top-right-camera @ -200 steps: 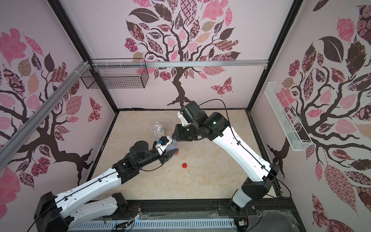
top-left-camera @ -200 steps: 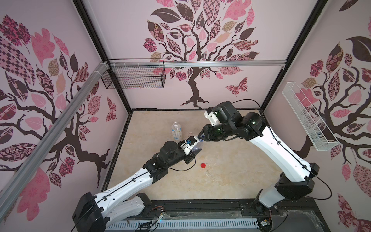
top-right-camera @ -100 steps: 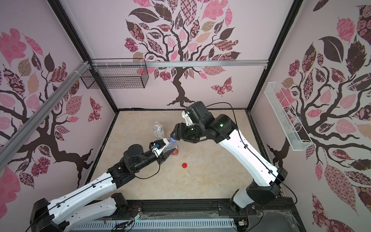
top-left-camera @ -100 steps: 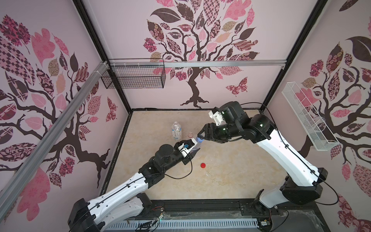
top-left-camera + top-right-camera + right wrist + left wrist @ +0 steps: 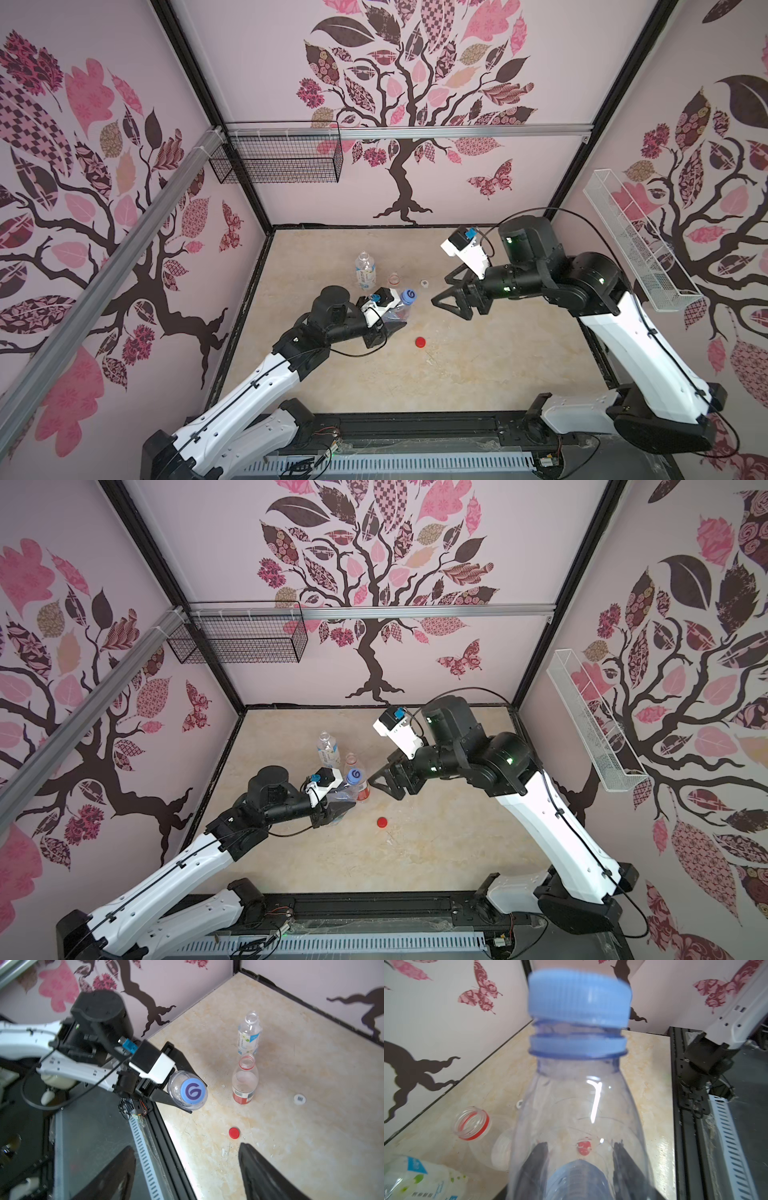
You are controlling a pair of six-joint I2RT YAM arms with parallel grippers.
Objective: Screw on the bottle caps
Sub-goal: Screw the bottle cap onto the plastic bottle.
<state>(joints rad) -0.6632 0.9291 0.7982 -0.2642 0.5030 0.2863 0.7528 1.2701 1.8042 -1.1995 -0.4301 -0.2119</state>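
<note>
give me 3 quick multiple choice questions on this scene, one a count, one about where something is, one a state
1. How many bottles have no cap on?
A one
B two
C three

2. Where is the red cap?
A loose on the table
B held between jaws
C on a bottle neck

3. How is the right gripper?
A shut on a cap
B shut on a bottle
C open and empty

Answers:
1 B: the red-labelled bottle and the white-green-labelled bottle show open mouths, while the blue-capped bottle is covered.
2 A: it lies flat on the bare surface, apart from the bottles.
3 C: its jaws stand wide with nothing between them.
</note>
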